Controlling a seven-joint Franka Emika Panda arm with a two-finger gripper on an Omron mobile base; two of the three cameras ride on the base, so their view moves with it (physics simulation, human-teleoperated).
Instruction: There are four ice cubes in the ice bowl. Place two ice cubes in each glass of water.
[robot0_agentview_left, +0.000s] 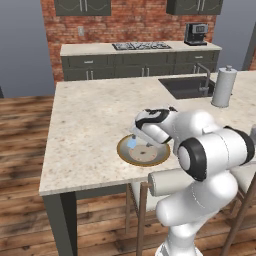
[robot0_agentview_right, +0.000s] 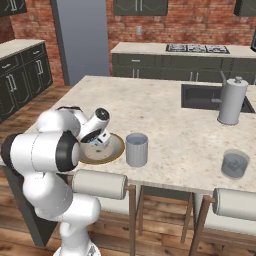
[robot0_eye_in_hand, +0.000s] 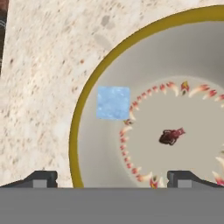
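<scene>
Left base view: the arm reaches over the island counter and its gripper hangs low over the ice bowl, which sits near the counter's front edge; one ice cube lies against the bowl's left inner wall. Right base view: the gripper is above the bowl; one glass of water stands just beside the bowl on its right, the second glass well apart toward the far right edge, with something pale blue inside it. A white cylinder stands by the sink. Hand view: the fingertips stand wide apart, released, gripping nothing; the ice cube rests on the bowl's sloping inner wall, ahead of the middle of the gap between the fingertips.
</scene>
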